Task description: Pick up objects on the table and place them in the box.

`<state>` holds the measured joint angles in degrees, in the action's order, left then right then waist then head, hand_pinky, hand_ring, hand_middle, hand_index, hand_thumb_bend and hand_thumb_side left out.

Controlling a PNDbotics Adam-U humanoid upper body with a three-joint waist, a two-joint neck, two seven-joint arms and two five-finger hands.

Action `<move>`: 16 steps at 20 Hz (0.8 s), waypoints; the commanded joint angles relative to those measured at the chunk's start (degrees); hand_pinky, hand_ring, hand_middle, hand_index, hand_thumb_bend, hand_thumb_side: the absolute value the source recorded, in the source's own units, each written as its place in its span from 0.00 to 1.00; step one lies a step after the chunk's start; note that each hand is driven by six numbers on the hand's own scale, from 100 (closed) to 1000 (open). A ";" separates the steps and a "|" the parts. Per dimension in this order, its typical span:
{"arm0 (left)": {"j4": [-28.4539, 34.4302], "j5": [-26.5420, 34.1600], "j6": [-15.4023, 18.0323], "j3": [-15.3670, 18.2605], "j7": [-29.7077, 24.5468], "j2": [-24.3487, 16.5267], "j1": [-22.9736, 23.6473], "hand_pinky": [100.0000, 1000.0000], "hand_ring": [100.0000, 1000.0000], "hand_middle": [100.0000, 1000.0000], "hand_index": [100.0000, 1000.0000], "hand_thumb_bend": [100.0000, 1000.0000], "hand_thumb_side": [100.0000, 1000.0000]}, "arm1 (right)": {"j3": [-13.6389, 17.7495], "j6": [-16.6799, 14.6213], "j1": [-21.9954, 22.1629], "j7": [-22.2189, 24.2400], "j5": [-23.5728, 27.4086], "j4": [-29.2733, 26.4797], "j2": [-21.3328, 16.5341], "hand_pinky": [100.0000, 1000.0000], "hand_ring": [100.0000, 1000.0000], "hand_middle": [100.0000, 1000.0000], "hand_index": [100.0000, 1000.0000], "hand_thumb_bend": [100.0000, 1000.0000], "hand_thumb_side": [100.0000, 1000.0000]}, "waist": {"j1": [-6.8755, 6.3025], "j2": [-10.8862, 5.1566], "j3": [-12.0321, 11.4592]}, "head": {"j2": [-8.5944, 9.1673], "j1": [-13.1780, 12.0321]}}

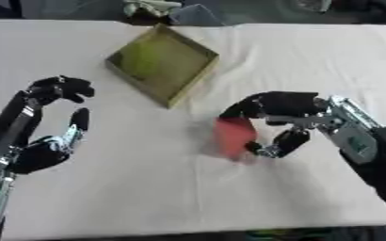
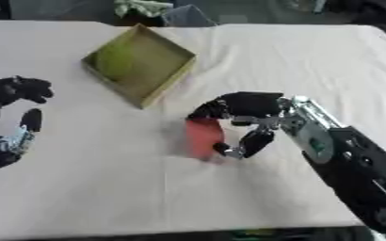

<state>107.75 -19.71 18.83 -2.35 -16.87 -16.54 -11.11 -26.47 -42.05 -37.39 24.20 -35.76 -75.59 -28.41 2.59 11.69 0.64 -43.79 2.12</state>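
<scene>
While its black fingers arch over the top and its thumb curls in from below, the right hand (image 1: 280, 123) closes round a red, roughly rectangular block (image 1: 233, 137), pinching it between fingers and thumb. The block stands near the middle of the white-cloth-covered table (image 1: 147, 188); whether its base touches the cloth or is just clear of it cannot be told, though a faint shadow lies on the cloth beside it. Its surface is a plain, uniform red with no marking that can be made out. The right forearm, black with silver and green parts, enters from the lower right corner.

Beyond the block, toward the far left, lies a shallow square box of olive-green card (image 1: 198, 78), turned so that one corner points toward the block and well apart from it. A rounded yellow-green object (image 1: 144, 59) rests inside the box, in its far left part.

At the left edge of the table the left hand (image 1: 58, 122) hangs above the cloth with its fingers curled loosely and the thumb apart from them, holding nothing and touching none of the things. It stands well apart from both box and block.
</scene>
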 commanded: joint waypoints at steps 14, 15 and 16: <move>0.89 1.11 0.18 0.12 -0.37 -0.72 -0.54 0.63 0.79 0.60 0.73 0.00 0.53 | 5.98 3.48 -13.56 -1.32 6.03 1.54 2.27 0.84 0.72 0.24 0.99 0.00 0.12 | -0.40 -1.02 -0.19 | 0.13 -0.07; 0.91 1.18 0.18 0.11 -0.39 -0.70 -0.60 0.63 0.79 0.60 0.73 0.00 0.53 | 6.36 3.63 -14.84 -1.51 5.73 2.92 2.90 0.84 0.72 0.24 0.99 0.00 0.40 | -0.44 -0.97 -0.27 | 0.25 -0.07; 0.94 1.24 0.20 0.08 -0.42 -0.68 -0.64 0.63 0.79 0.60 0.73 0.00 0.53 | 6.80 3.78 -16.27 -1.73 5.52 4.36 3.68 0.84 0.72 0.24 0.99 0.00 0.12 | -0.51 -0.92 -0.40 | 0.36 0.01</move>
<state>107.75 -18.87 19.03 -2.36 -17.13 -16.53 -11.12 -20.86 -38.62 -52.27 22.79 -29.85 -72.09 -24.67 2.22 11.64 0.24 -43.78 2.10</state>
